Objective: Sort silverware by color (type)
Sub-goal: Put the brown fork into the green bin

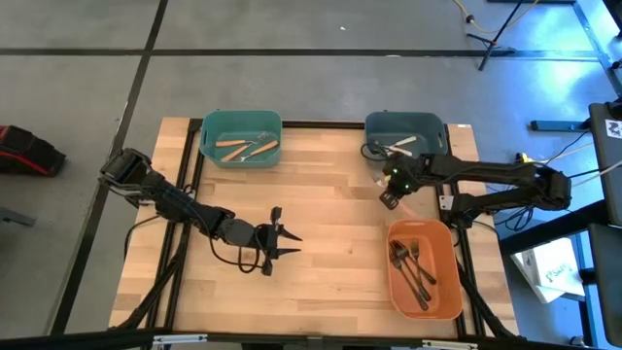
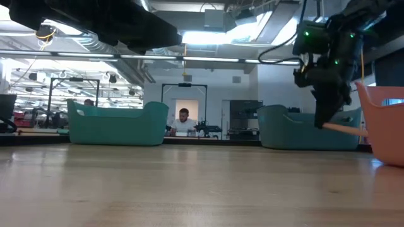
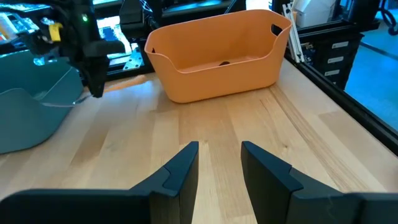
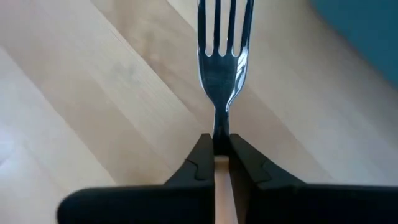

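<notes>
From above, the right gripper (image 1: 389, 197) holds a fork (image 1: 406, 191) over the table (image 1: 321, 214) between the right teal bin (image 1: 403, 126) and orange bin (image 1: 424, 269), the left gripper (image 1: 282, 238) idles half-open; its wrist view shows jaws clenched on the thin neck, so the fork could swivel or slip and miss its bin.

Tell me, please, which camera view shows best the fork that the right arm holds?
The right wrist view: the fork fills it, tines clear, neck pinched by the right end effector. The low view shows only its tan handle sticking out below the arm. In the high view and the left wrist view it is much smaller.
</notes>
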Robot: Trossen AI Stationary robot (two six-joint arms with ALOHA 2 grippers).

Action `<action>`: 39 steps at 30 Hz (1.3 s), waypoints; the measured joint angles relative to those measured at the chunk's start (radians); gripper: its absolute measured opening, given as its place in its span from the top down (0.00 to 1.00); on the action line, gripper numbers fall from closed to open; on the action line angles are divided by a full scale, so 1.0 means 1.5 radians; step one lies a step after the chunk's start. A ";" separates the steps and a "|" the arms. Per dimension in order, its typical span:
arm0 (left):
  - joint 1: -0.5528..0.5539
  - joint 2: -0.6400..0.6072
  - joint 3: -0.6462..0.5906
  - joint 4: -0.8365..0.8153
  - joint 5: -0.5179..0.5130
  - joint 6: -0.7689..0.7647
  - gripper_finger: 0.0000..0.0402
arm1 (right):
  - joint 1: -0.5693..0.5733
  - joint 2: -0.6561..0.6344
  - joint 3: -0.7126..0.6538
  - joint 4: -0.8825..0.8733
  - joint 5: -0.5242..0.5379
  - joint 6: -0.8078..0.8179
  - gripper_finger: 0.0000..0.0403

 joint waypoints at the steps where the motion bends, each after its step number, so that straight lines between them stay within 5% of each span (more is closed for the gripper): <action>1: 0.000 0.000 0.000 0.000 0.000 0.000 0.71 | 0.000 0.000 0.010 -0.012 0.000 -0.006 0.98; 11: 0.000 0.000 0.000 0.000 0.000 0.000 0.71 | -0.001 -0.001 0.185 -0.182 0.013 -0.030 0.97; 21: 0.000 0.000 0.000 -0.001 0.000 -0.003 0.71 | -0.033 -0.001 0.316 -0.217 0.143 -0.123 0.97; 32: -0.001 0.000 0.000 -0.005 0.000 -0.040 0.71 | -0.248 0.033 0.319 -0.207 0.062 -0.234 0.97; 39: -0.001 0.000 0.000 -0.008 0.000 -0.040 0.71 | -0.295 0.084 0.319 -0.198 0.028 -0.278 0.97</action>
